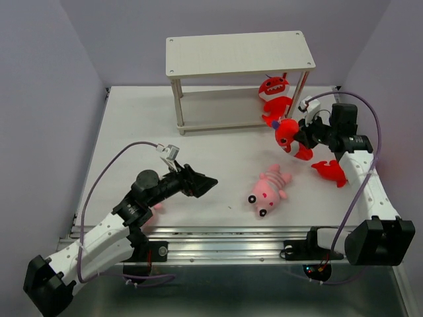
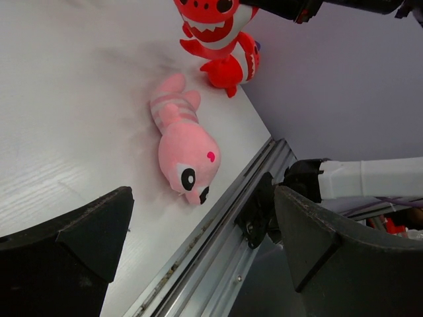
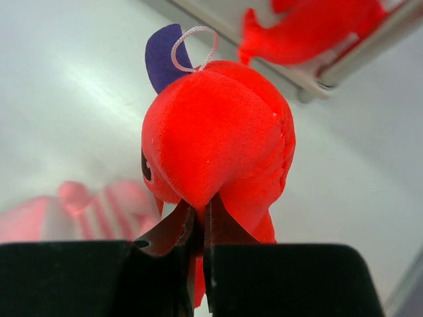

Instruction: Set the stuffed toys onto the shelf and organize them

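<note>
Transport: right gripper (image 1: pixel 303 137) clamped on bright red plush monster (image 1: pixel 287 134), just off pale two-tier wooden shelf (image 1: pixel 239 55) at its four o'clock corner. Next, I judge, carry it toward eleven o'clock onto the lower tier. Empty left gripper (image 1: pixel 206 184) gapes.

Left arm (image 1: pixel 119 221) stretched low toward centre, left gripper (image 1: pixel 206 183) jaws spread wide, right arm (image 1: pixel 370 188) angled inward, right gripper (image 1: pixel 299 136) jaws pinched on red stuffed toy (image 3: pixel 218 139)
</note>
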### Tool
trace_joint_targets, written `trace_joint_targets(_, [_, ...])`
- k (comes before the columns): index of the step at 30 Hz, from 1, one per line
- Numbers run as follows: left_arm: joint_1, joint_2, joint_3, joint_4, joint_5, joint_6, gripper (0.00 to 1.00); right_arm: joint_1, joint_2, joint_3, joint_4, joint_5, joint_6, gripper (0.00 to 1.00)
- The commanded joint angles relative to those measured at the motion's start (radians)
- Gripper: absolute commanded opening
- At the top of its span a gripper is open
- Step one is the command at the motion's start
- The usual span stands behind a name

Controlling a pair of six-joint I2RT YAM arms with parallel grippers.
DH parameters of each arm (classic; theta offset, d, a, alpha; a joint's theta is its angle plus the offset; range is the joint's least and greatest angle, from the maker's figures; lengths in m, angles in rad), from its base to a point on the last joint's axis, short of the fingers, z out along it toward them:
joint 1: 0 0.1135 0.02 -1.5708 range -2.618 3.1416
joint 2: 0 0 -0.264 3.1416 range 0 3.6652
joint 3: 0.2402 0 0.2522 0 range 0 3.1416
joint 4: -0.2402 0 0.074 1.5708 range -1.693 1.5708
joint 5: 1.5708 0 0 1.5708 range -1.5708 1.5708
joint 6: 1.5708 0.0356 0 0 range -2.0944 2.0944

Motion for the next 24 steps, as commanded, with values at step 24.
trace_joint_targets(24, [-0.243,0.620,0.503,0.210,-0.053,0.226,0.99,0.129,-0.037,0.136,-0.254,-0.863,0.340,0.01])
